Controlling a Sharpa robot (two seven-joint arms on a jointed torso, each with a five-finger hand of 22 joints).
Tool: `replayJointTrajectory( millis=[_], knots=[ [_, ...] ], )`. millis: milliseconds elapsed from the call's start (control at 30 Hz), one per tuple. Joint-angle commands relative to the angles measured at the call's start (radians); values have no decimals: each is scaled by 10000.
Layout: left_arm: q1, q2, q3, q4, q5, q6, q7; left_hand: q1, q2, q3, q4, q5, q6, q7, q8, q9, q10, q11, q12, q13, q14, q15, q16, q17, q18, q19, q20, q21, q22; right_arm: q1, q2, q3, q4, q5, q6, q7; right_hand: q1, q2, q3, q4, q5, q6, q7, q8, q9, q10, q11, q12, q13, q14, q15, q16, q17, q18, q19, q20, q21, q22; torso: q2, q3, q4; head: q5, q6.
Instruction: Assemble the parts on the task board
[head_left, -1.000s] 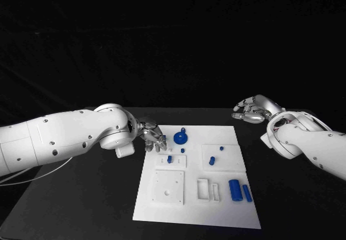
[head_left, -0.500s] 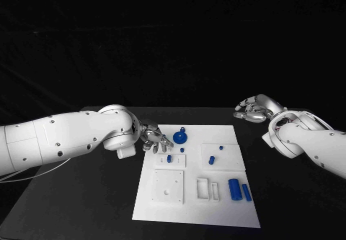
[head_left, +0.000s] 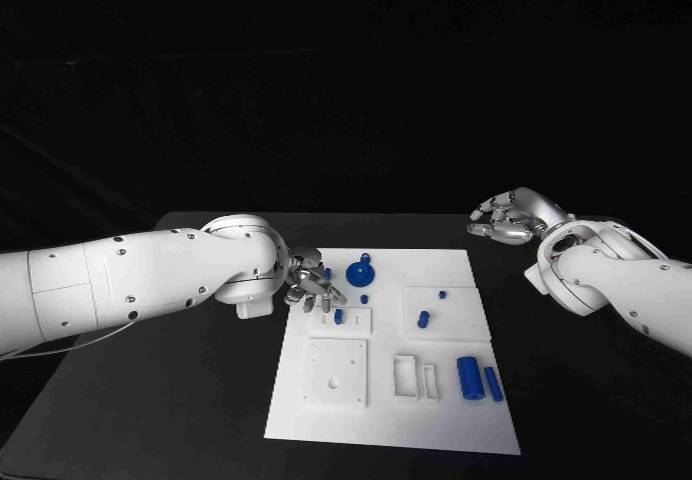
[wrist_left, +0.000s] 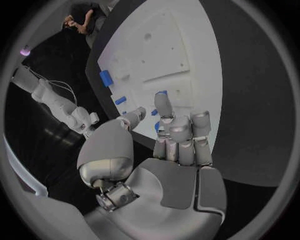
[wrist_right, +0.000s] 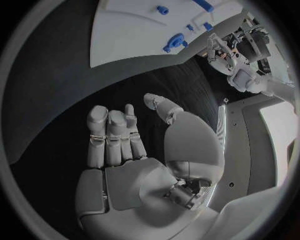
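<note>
The white task board (head_left: 447, 420) lies mid-table. On it sit a blue round part with a handle (head_left: 361, 274), a small peg (head_left: 365, 299), a peg standing in a small white block (head_left: 339, 317), another blue part (head_left: 423, 320), and two blue cylinders (head_left: 470, 377) at the near right. My left hand (head_left: 310, 286) hovers at the board's left edge, just beside the block with the peg, fingers loosely apart and holding nothing. The left hand (wrist_left: 169, 135) points over the board (wrist_left: 181, 40). My right hand (head_left: 508, 220) hangs off the board's far right corner, holding nothing.
A white square plate (head_left: 336, 373) and two white frames (head_left: 415, 378) stand on the board's near half. Black tabletop (head_left: 159, 400) surrounds the board on all sides. The right wrist view shows the board (wrist_right: 137, 25) with the blue round part (wrist_right: 175, 41) far beyond the fingers.
My left arm has swung further in over the table, and its hand has shifted slightly toward the block with the peg. The right hand has stayed put.
</note>
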Motion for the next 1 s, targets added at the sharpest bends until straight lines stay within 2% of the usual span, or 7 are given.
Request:
replayJointTrajectory(
  millis=[33,267,500,1000],
  knots=[
    [13,69,2,26,-320,309,-22,-6,70,-85,-49,-52,73,-10,-31,-38,34,-48,13,19,-12,-29,42,21,142,-30,-1011,72,20,-3,7,3,13,-18,95,99,6,69,-47,-30,9,41,88,-16,-15,-2,40,60,-15,-36,48,4,-16,846,37,-41,-58,135,2,2,3,-15,-11],
    [8,155,-28,-35,-320,321,20,10,43,-109,-101,-52,82,-9,-58,-82,30,-47,1,25,-26,-29,47,29,142,-42,-1015,77,27,-3,46,3,8,-18,97,106,7,69,-47,-31,18,41,89,-16,-16,-1,40,61,-16,-36,48,5,-16,846,37,-41,-58,135,3,-3,0,-13,-20],
    [2,266,-114,-171,-320,392,58,-8,27,-125,-105,-52,86,-6,-75,-107,32,-45,-2,31,-32,-28,49,34,138,-54,-1013,69,24,-3,71,3,2,-18,93,112,8,70,-47,-32,27,40,89,-16,-17,0,40,62,-17,-36,48,6,-16,846,37,-41,-59,135,4,-3,8,-24,-25],
    [-118,469,-114,-503,-310,397,154,-9,17,-130,-129,-52,68,4,-115,-156,23,-36,-14,40,-44,-21,47,37,133,-73,-1012,52,17,-4,116,3,-4,-17,95,116,6,74,-48,-31,38,38,89,-17,-20,2,41,64,-21,-36,48,7,-16,846,39,-41,-60,136,9,-1,2,-55,-56]
  ],
)
